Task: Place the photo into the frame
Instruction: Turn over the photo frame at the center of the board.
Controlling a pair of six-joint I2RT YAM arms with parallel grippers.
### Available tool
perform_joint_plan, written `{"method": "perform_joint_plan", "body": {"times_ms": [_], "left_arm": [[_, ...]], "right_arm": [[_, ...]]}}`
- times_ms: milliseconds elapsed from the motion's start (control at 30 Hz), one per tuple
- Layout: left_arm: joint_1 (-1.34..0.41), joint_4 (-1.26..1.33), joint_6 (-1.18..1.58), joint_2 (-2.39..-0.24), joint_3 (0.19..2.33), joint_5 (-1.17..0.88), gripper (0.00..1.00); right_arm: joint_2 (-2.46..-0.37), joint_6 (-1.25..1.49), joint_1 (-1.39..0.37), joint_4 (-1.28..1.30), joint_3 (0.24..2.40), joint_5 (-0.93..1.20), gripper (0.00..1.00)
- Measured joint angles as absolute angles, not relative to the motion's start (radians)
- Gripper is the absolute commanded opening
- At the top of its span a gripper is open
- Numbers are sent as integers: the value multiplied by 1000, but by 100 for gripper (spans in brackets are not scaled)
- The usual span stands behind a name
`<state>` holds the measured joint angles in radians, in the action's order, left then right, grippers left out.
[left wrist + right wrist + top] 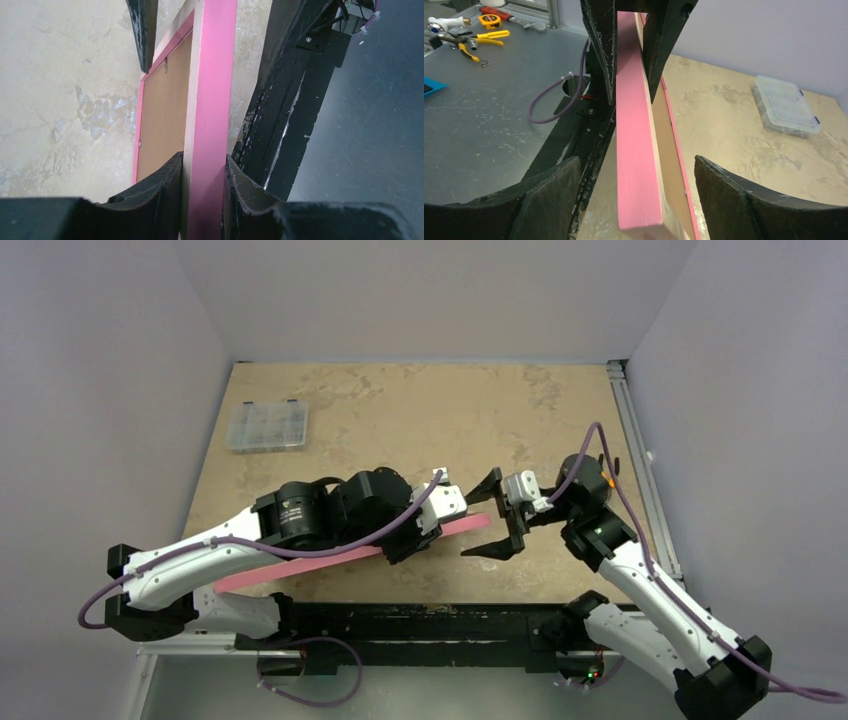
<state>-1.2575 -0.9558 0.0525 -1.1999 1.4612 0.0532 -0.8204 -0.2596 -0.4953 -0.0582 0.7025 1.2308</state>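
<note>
The frame (300,565) is a pink, light-wood rectangle standing on its long edge near the table's front, seen edge-on from above. A brown board (167,100) fills its back. My left gripper (440,505) is shut on the frame's top rail (210,100), one finger against each face. My right gripper (497,515) stands open astride the frame's right end (636,150), and neither of its fingers (549,195) touches the frame. The photo is out of view in every view.
A clear plastic compartment box (267,425) lies at the table's far left. The black mounting rail (420,625) runs just in front of the frame. Pliers and a tape measure (479,35) lie on the grey bench beyond the rail.
</note>
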Motion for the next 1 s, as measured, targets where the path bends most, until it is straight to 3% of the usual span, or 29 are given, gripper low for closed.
{"method": "perform_joint_plan", "body": {"times_ms": [300, 500, 633, 667, 700, 767, 833, 900, 1000], "left_arm": [[-1257, -937, 67, -1195, 1447, 51, 0], [-1257, -915, 68, -1184, 1428, 52, 0], [-1256, -912, 65, -1166, 1427, 57, 2], [-1253, -904, 66, -1159, 1427, 58, 6], [-1251, -891, 67, -1152, 1427, 61, 16], [-1251, -882, 72, -1142, 1427, 65, 47], [-1253, -884, 97, -1141, 1427, 79, 68], [-1252, -880, 118, -1141, 1427, 101, 80], [-1250, -875, 150, -1138, 1427, 139, 89]], "right_arm": [[-883, -151, -558, -263, 674, 1167, 59], [-886, -106, -563, -315, 665, 1173, 21], [-896, -191, -570, -339, 676, 1213, 5], [-897, -219, -570, -343, 685, 1217, 0], [-897, -234, -570, -339, 697, 1218, 0], [-902, -226, -570, -303, 719, 1216, 0], [-910, -217, -571, -277, 731, 1218, 0], [-911, -207, -572, -270, 737, 1209, 0], [-910, -185, -575, -269, 740, 1176, 0]]}}
